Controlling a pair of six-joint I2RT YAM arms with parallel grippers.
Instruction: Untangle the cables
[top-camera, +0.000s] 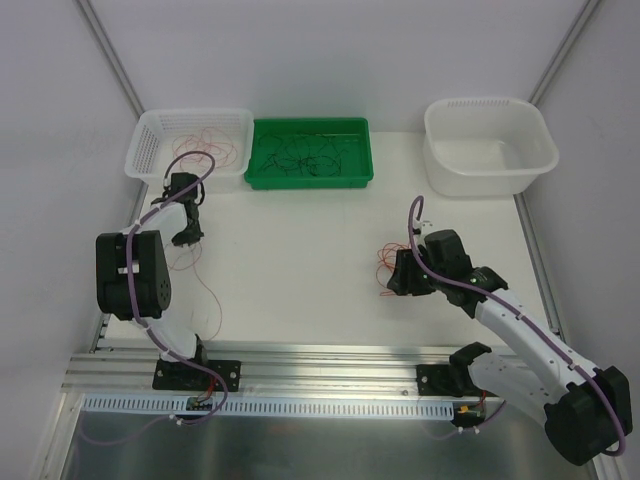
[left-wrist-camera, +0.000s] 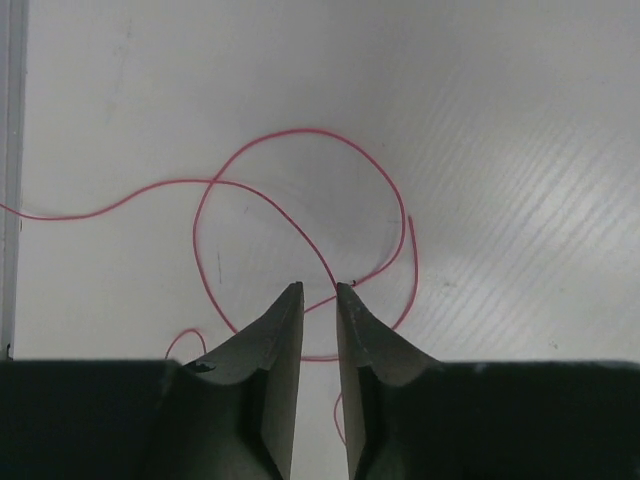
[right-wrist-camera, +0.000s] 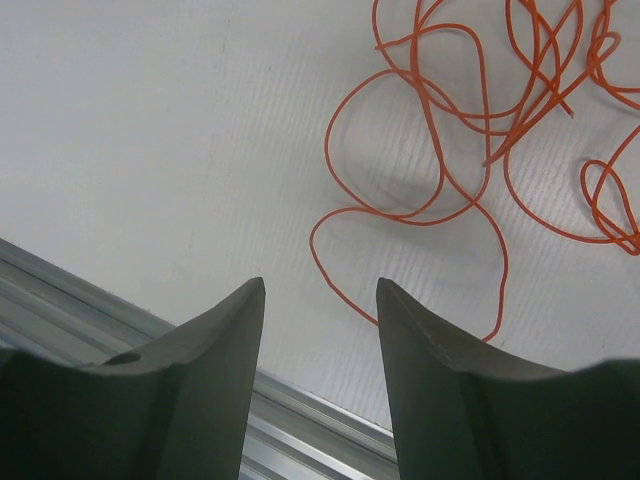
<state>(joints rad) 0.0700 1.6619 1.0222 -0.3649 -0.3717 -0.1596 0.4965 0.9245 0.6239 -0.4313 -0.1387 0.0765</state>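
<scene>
Found the left pincer (left-wrist-camera: 319, 286) narrow by the pink wire (left-wrist-camera: 300, 131), mid-frame, the right pincer (right-wrist-camera: 320, 281) wide over orange wires (right-wrist-camera: 485, 120), upper right. Needed one wire pinched and pulled slowly.

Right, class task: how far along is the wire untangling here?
Done: pinkish-red wires lie in the white slotted plastic basket, dark wires in the green plastic tray. In hand: the left gripper, jaws narrowly parted, is at a pinkish-red wire loop. Left: the orange wire tangle on the table by the open right gripper.
</scene>
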